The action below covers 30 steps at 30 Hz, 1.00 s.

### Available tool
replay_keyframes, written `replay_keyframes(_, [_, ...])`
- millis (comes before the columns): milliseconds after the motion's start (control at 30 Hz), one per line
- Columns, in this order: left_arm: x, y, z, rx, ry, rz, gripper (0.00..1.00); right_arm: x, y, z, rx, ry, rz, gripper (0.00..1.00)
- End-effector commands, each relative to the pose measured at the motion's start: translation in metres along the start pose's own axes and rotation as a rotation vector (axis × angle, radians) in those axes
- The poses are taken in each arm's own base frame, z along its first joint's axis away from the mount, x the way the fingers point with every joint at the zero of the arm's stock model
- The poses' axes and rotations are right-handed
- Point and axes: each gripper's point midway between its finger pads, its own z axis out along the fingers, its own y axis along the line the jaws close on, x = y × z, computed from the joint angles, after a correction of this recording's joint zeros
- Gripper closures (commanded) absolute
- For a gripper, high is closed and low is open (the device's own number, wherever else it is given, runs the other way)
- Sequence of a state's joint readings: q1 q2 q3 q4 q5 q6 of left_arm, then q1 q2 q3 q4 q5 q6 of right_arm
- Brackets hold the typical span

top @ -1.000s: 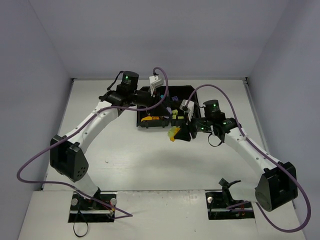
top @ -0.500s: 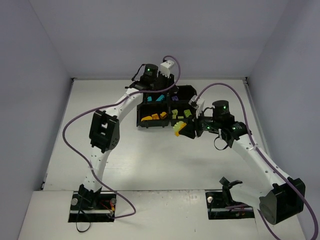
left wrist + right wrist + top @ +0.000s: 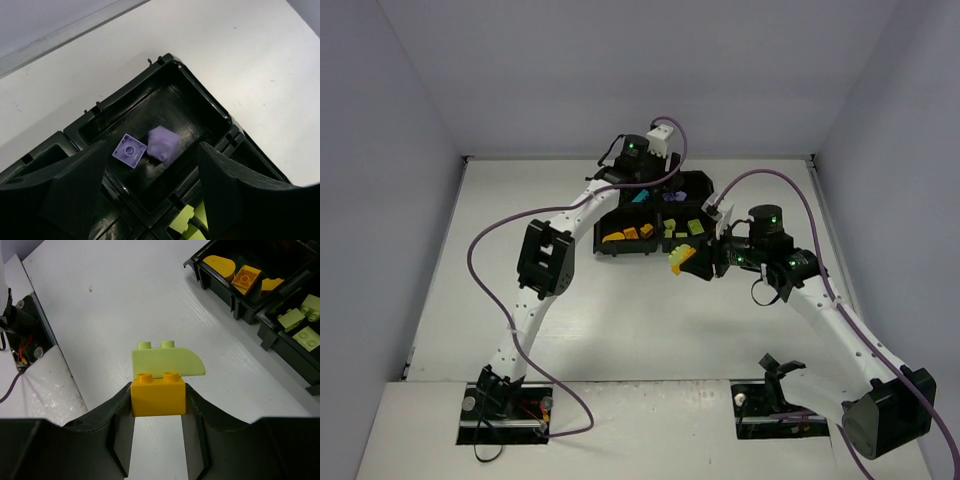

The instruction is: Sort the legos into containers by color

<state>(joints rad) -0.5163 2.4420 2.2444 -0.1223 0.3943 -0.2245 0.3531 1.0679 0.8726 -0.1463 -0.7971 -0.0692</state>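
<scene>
TWO ARMS AT THE SORTING TRAY. The L gripper (image 3: 151, 150) hangs over the far-right compt (image 3: 192, 112) of the black tray (image 3: 620, 250), jaws wide apart, gripping nothing. Seen from the L wrist cam, two purple bricks show in that compt between the fingers (image 3: 75, 192). One is a flat square piece (image 3: 129, 150), underside up. Just beside it is a tilted purple block (image 3: 164, 144), slightly blurred; can't tell if it rests on the compt floor. Neither finger touches either brick.

The R gripper (image 3: 157, 392) is just off the tray's near edge, over the white table (image 3: 620, 320), approx. level w/ the near-right compt. Its jaws are closed on an orange two-stud brick (image 3: 157, 399), studs up. A lime curved brick (image 3: 167, 361) w/ two studs sits against the orange brick's far side, touching it, beyond the fingertips.

Elsewhere in the tray:
- **Near-left compt** (image 3: 217, 287): orange pieces (image 3: 628, 235), three visible from the R wrist cam.
- **Near-right compt** (image 3: 282, 347): lime pieces (image 3: 685, 228), three visible from the same cam.
- **Far-left compt** (image 3: 623, 207): a cyan piece (image 3: 640, 198), partly hidden by the L arm.
</scene>
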Motion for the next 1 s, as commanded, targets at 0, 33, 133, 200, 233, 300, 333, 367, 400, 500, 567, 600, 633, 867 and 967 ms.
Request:
replay_keyframes(0, [-0.093,-0.028,-0.051,-0.011,-0.191,0.005,0.34,-0.021,-0.003,-0.003,0.021,-0.056,-0.064,1.00])
replay_keyframes(33, [-0.097,-0.027,-0.059,-0.035,-0.199,-0.037,0.33,-0.022,-0.004,-0.003,0.024,-0.057,-0.077,1.00])
replay_keyframes(133, [-0.104,-0.035,-0.099,-0.067,-0.183,-0.083,0.13,-0.030,-0.007,-0.003,0.028,-0.065,-0.142,1.00])
replay_keyframes(200, [-0.118,-0.044,-0.133,-0.074,-0.189,-0.098,0.12,-0.034,-0.011,-0.002,0.033,-0.066,-0.203,1.00])
replay_keyframes(233, [-0.108,-0.045,-0.142,-0.075,-0.145,-0.118,0.12,-0.036,-0.013,-0.002,0.039,-0.068,-0.224,1.00])
replay_keyframes(300, [-0.104,-0.054,-0.168,-0.028,-0.115,-0.210,0.12,-0.040,-0.017,0.000,0.046,-0.065,-0.280,1.00])
replay_keyframes(333, [-0.105,-0.059,-0.176,0.017,-0.116,-0.290,0.12,-0.042,-0.018,0.002,0.049,-0.065,-0.300,1.00])
replay_keyframes(367, [-0.082,-0.058,-0.175,0.044,-0.068,-0.371,0.12,-0.045,-0.018,0.003,0.046,-0.067,-0.321,1.00])
replay_keyframes(400, [-0.099,-0.069,-0.195,0.137,-0.114,-0.457,0.12,-0.046,-0.016,0.006,0.035,-0.063,-0.358,1.00])
replay_keyframes(500, [-0.077,-0.084,-0.215,0.225,-0.062,-0.535,0.12,-0.055,-0.015,0.009,0.027,-0.071,-0.421,1.00])
replay_keyframes(567, [-0.068,-0.098,-0.228,0.258,-0.030,-0.553,0.12,-0.059,-0.011,0.012,0.010,-0.075,-0.462,1.00])
replay_keyframes(600, [-0.065,-0.109,-0.234,0.294,-0.019,-0.547,0.12,-0.060,-0.010,0.014,0.000,-0.078,-0.474,1.00])
replay_keyframes(633, [-0.063,-0.114,-0.239,0.309,-0.013,-0.550,0.12,-0.061,-0.007,0.015,-0.012,-0.081,-0.487,1.00])
replay_keyframes(867, [-0.048,-0.142,-0.279,0.365,0.025,-0.568,0.25,-0.068,-0.002,0.027,-0.037,-0.095,-0.512,1.00])
replay_keyframes(967, [-0.043,-0.157,-0.287,0.411,0.050,-0.579,0.34,-0.071,0.004,0.030,-0.049,-0.107,-0.522,1.00])
